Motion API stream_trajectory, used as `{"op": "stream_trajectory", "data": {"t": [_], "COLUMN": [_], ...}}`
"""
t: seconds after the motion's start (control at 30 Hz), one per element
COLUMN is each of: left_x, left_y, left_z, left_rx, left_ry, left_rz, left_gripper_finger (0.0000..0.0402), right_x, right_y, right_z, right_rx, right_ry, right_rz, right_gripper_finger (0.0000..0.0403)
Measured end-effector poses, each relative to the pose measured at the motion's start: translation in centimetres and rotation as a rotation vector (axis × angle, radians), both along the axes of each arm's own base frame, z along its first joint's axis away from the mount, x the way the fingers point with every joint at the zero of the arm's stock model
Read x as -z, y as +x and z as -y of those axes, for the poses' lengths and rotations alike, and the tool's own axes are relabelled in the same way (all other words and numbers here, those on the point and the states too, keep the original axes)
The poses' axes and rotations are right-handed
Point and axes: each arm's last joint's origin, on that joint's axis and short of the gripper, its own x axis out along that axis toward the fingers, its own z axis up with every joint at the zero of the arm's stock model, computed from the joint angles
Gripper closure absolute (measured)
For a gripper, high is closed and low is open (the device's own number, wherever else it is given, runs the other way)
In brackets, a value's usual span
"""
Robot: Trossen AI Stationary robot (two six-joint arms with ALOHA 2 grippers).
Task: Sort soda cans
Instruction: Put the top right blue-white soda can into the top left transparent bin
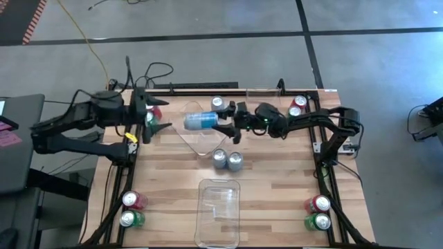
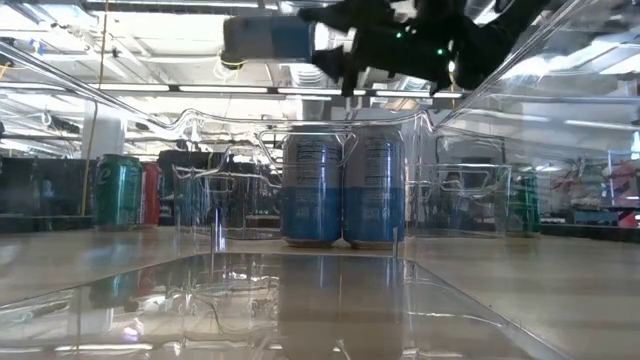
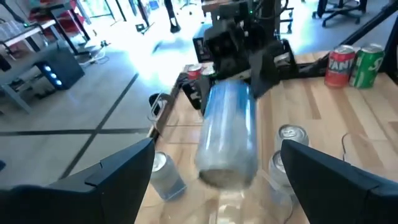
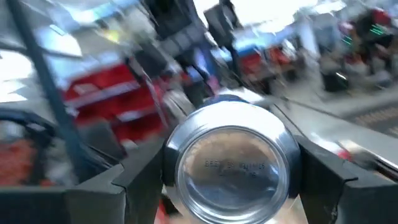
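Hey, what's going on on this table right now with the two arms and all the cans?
The right gripper holds a silver-blue can sideways in the air above a clear bin at the middle of the table. The left gripper faces the can with its fingers spread, not touching it. Two more silver-blue cans stand upright side by side beside that bin. Red and green cans wait in pairs near the table's corners.

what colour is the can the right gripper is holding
Silver-blue can, held sideways in the right gripper; the high view shows it best.
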Motion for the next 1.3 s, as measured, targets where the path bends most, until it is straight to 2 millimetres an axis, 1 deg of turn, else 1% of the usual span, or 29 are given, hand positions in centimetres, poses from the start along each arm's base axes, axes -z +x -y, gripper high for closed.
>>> {"op": "stream_trajectory", "data": {"t": [0.1,0.23,0.37,0.53,0.63,0.77,0.83,0.97,1.1,1.3], "left_x": [2.0,4.7,7.1,8.7,9.1,8.5,8.5,8.9,9.6,10.0], "left_y": [0.9,2.9,4.8,6.2,6.8,7.0,7.4,8.4,10.0,11.2], "left_z": [-0.1,-0.3,-0.3,0.5,0.8,1.0,0.9,0.6,0.5,0.7], "left_rx": [0.002,0.035,0.115,0.257,0.291,0.27,0.258,0.255,0.255,0.349], "left_ry": [-0.003,0.045,0.156,0.328,0.385,0.404,0.396,0.376,0.379,0.423], "left_rz": [-0.004,0.037,0.095,0.228,0.3,0.47,0.516,0.561,0.601,0.734], "left_gripper_finger": [0.0056,0.0056,0.0056,0.0056,0.0056,0.0056,0.0056,0.0056,0.0056,0.0056], "right_x": [-0.8,-1.3,-1.6,-2.2,-2.6,-2.6,-2.7,-2.7,-2.7,-2.7], "right_y": [-0.7,-0.8,-0.9,-1.2,-1.5,-1.5,-1.6,-1.5,-1.5,-1.4], "right_z": [-0.1,-0.9,-1.7,-2.4,-2.4,-2.3,-2.3,-2.7,-3.0,-3.2], "right_rx": [-0.052,-0.088,-0.126,-0.192,-0.207,-0.208,-0.205,-0.208,-0.207,-0.204], "right_ry": [0.009,0.013,0.016,0.036,0.042,0.047,0.047,0.047,0.03,0.011], "right_rz": [0.116,0.175,0.203,0.268,0.322,0.322,0.327,0.337,0.335,0.331], "right_gripper_finger": [0.011,0.011,0.011,0.0109,0.0108,0.0108,0.0107,0.0107,0.0107,0.0106]}}
